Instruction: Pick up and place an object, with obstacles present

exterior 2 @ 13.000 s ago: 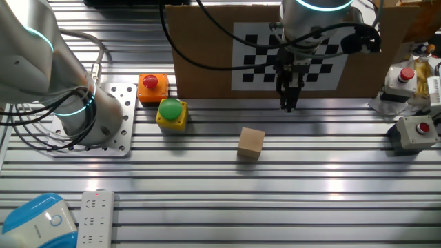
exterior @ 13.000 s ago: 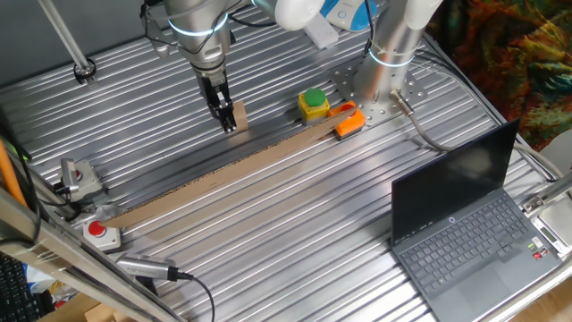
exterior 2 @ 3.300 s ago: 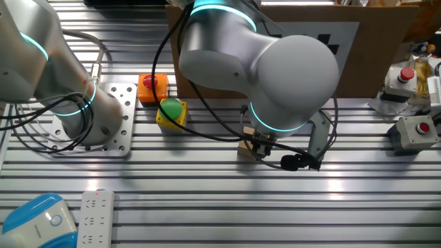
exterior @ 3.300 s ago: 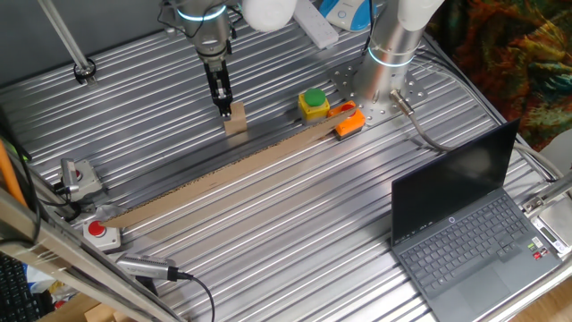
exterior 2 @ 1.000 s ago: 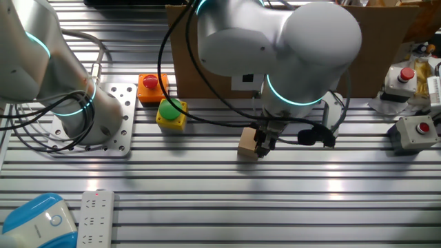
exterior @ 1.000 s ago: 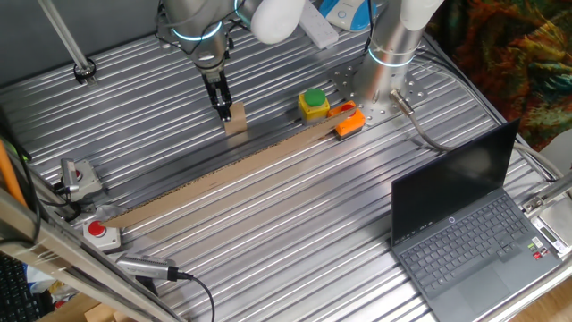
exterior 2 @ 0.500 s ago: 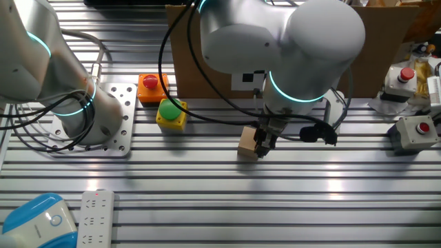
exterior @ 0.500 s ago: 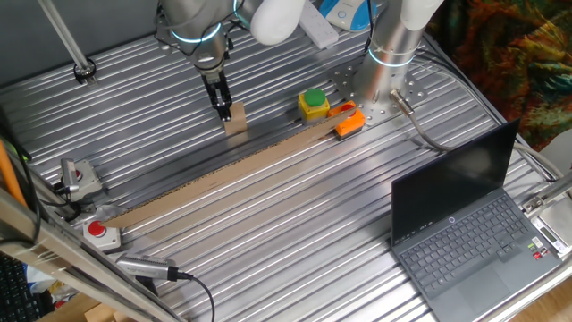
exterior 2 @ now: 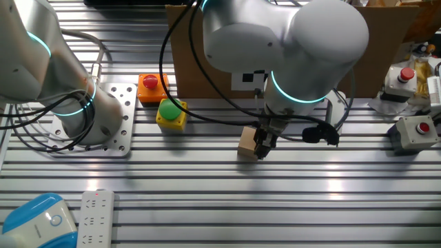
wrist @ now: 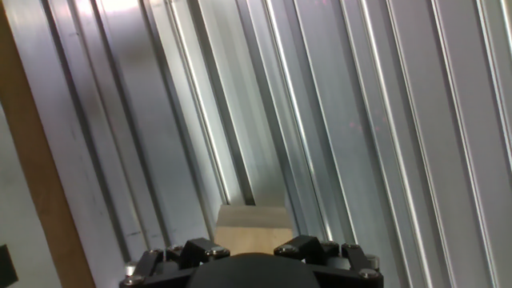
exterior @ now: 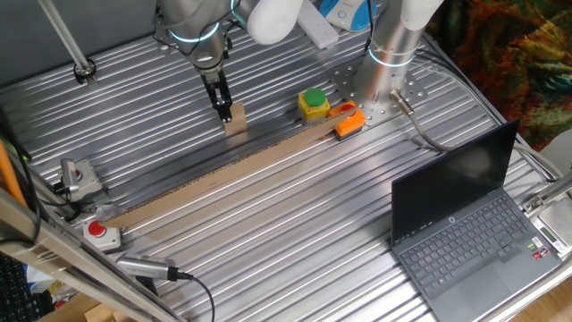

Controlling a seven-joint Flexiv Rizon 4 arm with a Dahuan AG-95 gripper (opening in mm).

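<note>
The light-tan block rests on the ribbed metal table, a little behind the long cardboard strip. It also shows in the other fixed view and at the bottom of the hand view. My gripper is lowered right at the block, its dark fingers overlapping one side of it. The hand view shows the block straight under the hand, between the finger mounts. The fingertips are hidden, so I cannot tell whether they press on the block.
A long brown cardboard strip runs diagonally in front of the block. A yellow-and-green button box and an orange piece stand to the right by the arm base. A laptop sits at the front right. The strip is the top of a standing cardboard board.
Since the earlier pictures the gripper has moved across and down to the block and partly closed, while the block stays on the table.
</note>
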